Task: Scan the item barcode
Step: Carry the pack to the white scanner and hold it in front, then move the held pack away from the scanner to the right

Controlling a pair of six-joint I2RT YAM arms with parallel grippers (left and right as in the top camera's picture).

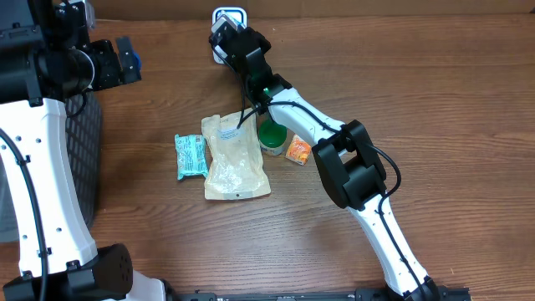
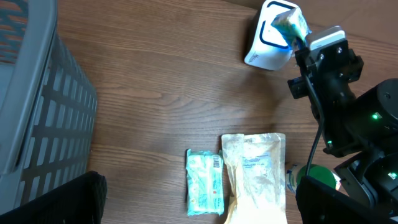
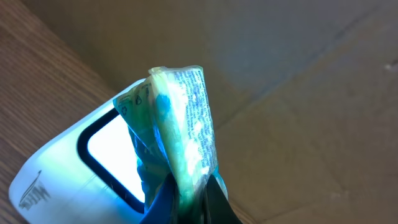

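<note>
Packet point(image 3: 183, 124), teal print, is pinched by its lower edge in our right hand point(image 3: 186, 194), jaws narrow on it. It's held up just ahead of the fingertips, close in front of the scanner point(image 3: 59, 171) window; contact unclear. We judge this is the presenting step. Next move likely needs a small twist so the code faces the window. Left hand point(image 1: 124, 60) is wide and holds nothing, basket point(image 2: 43, 106) beside it.

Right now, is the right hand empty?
No, the right hand is pinching a teal packet and holding it upright in front of the white scanner.
</note>
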